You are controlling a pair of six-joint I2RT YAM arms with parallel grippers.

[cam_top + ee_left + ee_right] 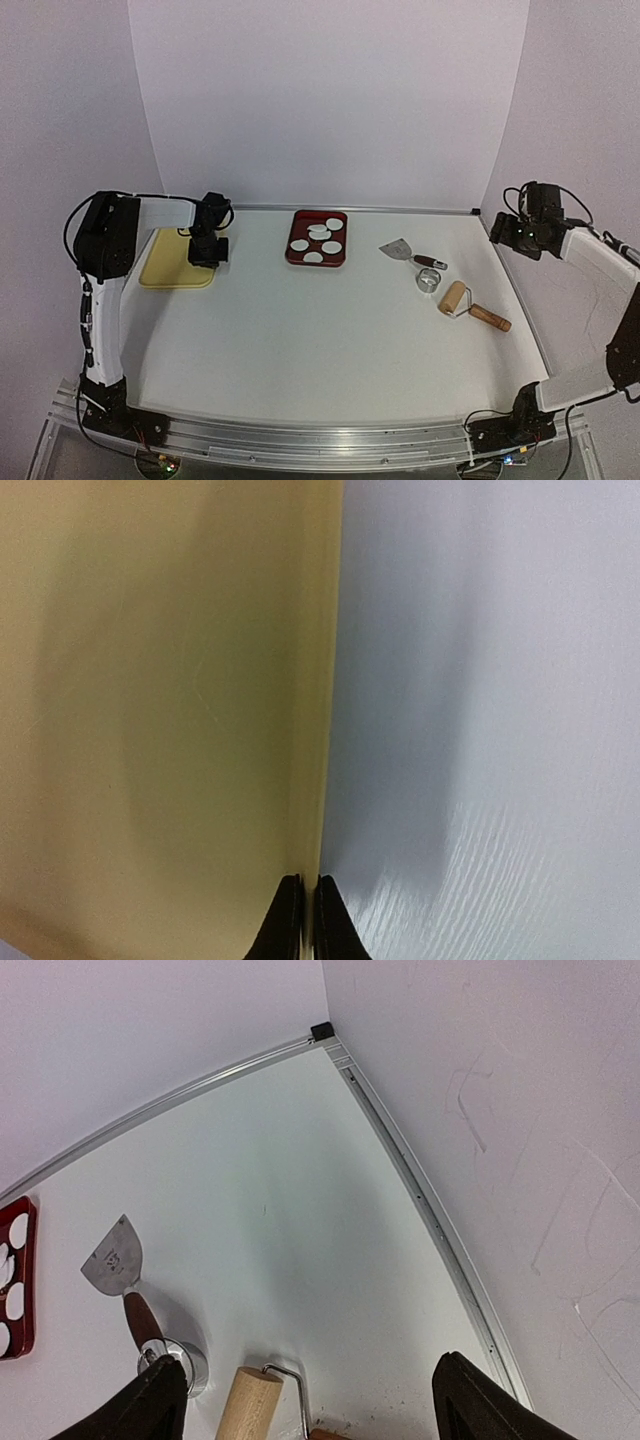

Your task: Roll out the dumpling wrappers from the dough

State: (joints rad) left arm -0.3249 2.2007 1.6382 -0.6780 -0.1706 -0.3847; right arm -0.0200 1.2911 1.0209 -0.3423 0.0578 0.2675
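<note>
Judging the task nearly finished. Counting five or six dumpling wrappers (299, 245) laid flat in the red tray (304, 222) at back centre of the surface (300, 340), round and separate apart from a possibly overlapping pair. Finding no dough anywhere: nothing white on the yellow board (170, 262) at back left, and only bare board in the left wrist view. Seeing roller (455, 298), ring cutter (428, 280) and scraper (397, 248) lying loose on the right, near one another, well apart from tray and board, none held. Reading left jaws as pressed together, low at the board's right edge, on the seam with the surface. Can't tell whether pinching the rim or just touching it. Reading right jaws as spread wide, holding nothing, raised at the far right, looking down on roller and cutter. Leaves, at a guess, only tidying: maybe shifting the board, probably nothing more to roll or cut. Can't rule out scraps hidden under the left arm (150, 213)
</note>
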